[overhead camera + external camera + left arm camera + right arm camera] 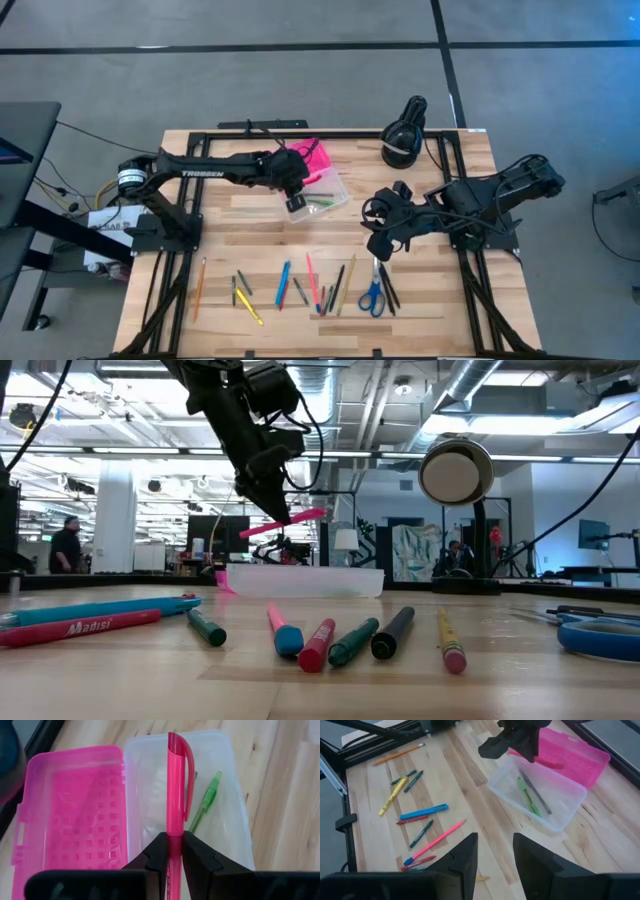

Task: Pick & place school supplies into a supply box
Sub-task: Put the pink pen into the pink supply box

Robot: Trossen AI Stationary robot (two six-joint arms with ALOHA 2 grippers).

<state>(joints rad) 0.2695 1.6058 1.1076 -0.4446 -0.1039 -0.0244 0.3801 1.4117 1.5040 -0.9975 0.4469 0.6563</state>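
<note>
A translucent pink pen with a clip [176,785] is gripped between the narrow fingers of the left claw [171,851], which is held above the clear plastic base [227,795] of the open pencil case. The pen is seen in the low view [283,523] tilted, clear of the case below it. The bright pink textured lid [70,815] lies flat beside the base, joined along the hinge. Inside the base a green translucent pen [206,802] and a dark thin pen [538,795] are lying side by side.

The case is placed toward the far middle of the wooden slatted surface [230,210], just beside a black round device with a white label [403,135].

The right claw [494,851] is held over the surface to the right of the case, its fingers partly open and nothing between them.

Along the near edge a row of pencils and pens is spread out: an orange pencil [199,288], a yellow pen [248,311], a blue pen [284,283] and a pink pencil [311,280]. A pair of blue-handled scissors [373,293] lies at the right end of the row.
</note>
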